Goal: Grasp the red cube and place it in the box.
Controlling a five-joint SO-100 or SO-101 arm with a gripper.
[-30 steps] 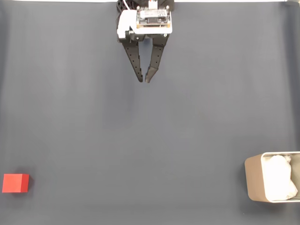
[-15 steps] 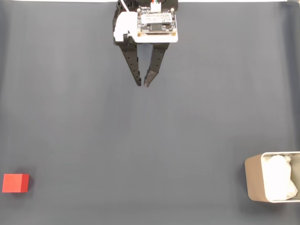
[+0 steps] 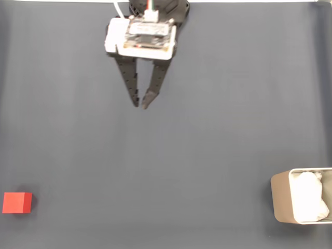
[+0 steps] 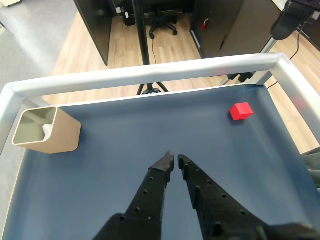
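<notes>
The black two-finger gripper [image 3: 139,106], fingertips nearly together and empty, has swung leftward toward the small matte red cube [image 3: 17,202] sitting far from the beige thin-walled box [image 3: 282,199].

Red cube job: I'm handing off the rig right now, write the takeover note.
Gripper: empty, fingertips nearly together, over bare mat near the top centre of the fixed view; also seen at in the wrist view.
Red cube: sitting on the mat at the lower left edge of the fixed view, far from the gripper, untouched.
Box: lower right edge of the fixed view, white crumpled lump inside, no cube in it.
Done: nothing grasped yet.
Left: reach the cube, open, grasp, carry it across the mat, release in the box.
</notes>
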